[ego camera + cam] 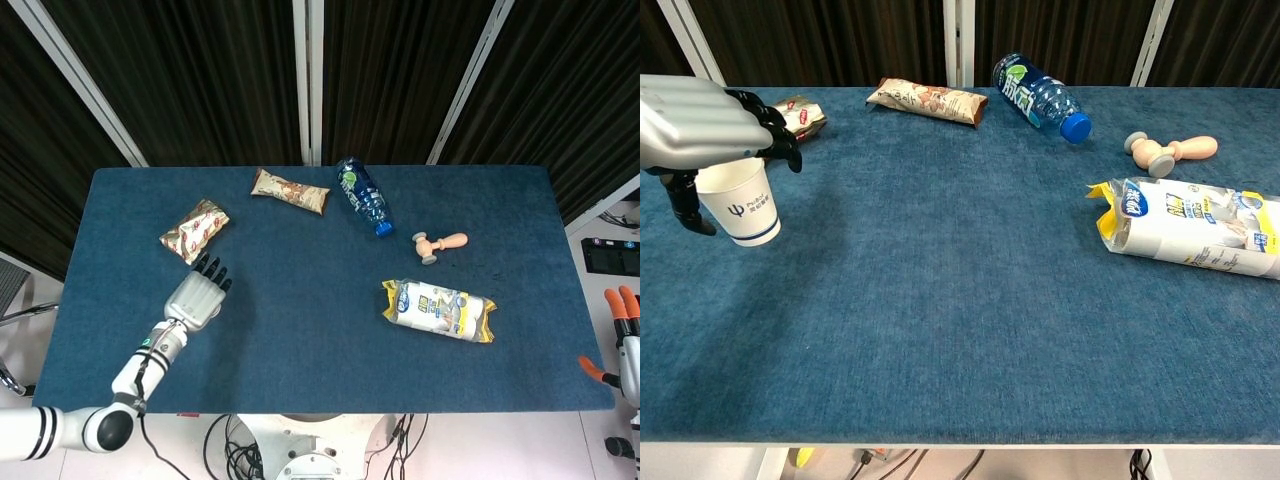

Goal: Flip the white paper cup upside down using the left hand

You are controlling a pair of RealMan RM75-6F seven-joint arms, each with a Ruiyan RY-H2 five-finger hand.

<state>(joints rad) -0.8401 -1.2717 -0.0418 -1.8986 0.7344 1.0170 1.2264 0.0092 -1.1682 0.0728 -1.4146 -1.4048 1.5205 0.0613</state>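
paper cup is sitting upright near the worktop's left edge, and we are seeing our left hand wrapping over it from above, fingers curling round its rim. our right hand is hanging off the right edge; it is open and empty.

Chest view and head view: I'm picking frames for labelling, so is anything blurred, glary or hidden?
Chest view: sharp and evenly lit; the white paper cup throws a soft shadow. Head view: the silver left hand hides the cup, and the orange-tipped right hand is cut by the frame edge.
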